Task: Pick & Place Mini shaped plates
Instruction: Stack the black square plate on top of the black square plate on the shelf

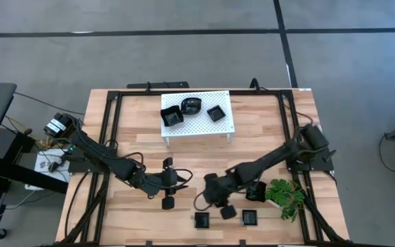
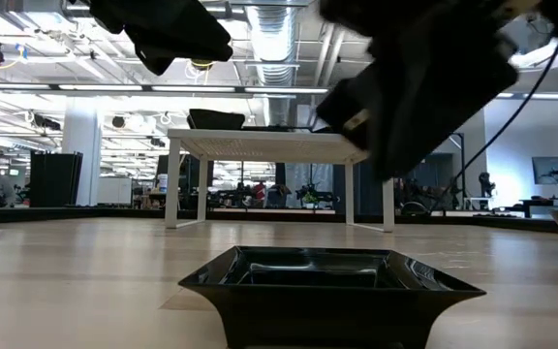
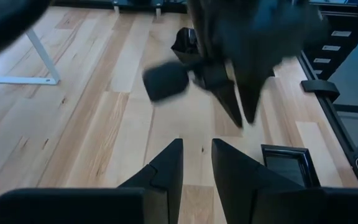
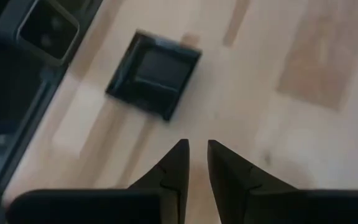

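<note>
Altogether three plates point(image 1: 202, 220), one rack point(image 1: 227, 122).

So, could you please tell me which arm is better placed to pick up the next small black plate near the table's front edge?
Probably the right. Its hand hovers empty just above the square plate, which shows in its wrist view. The left hand sits farther off.

A black square plate point(image 2: 329, 291) sits before a white rack point(image 2: 269, 145).
</note>
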Controlling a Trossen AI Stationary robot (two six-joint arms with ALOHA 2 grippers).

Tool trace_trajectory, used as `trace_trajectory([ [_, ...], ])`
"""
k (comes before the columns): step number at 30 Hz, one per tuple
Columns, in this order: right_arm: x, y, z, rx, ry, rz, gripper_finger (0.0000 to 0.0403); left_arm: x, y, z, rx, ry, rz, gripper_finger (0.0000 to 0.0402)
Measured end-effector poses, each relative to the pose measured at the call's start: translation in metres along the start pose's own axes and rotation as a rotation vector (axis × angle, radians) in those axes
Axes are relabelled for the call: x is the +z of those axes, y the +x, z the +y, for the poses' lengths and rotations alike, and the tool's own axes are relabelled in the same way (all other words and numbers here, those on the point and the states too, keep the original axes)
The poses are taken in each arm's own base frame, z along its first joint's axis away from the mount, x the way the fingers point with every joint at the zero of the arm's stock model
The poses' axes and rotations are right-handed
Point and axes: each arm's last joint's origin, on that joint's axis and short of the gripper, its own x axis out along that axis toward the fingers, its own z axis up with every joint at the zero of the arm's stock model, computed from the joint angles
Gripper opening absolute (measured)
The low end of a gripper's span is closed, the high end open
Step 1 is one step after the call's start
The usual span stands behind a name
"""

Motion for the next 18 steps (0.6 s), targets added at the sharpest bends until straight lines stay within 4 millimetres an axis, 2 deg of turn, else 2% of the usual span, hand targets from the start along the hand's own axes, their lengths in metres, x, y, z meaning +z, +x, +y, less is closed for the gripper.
trace_trajectory([
  [7, 0.017, 0.032, -0.003, 0.07, 0.106, 0.002, 0.0054, 0.0, 0.0, 0.001, 0.003, -0.001, 0.001, 0.0085],
  [11, 0.016, 0.047, -0.005, 0.077, 0.175, 0.044, 0.0054, 0.0, 0.001, 0.001, 0.005, 0.001, 0.004, 0.0085],
  [18, 0.011, 0.055, -0.005, 0.118, 0.212, 0.069, 0.0054, 0.0, 0.001, 0.001, 0.006, 0.006, 0.007, 0.0085],
])
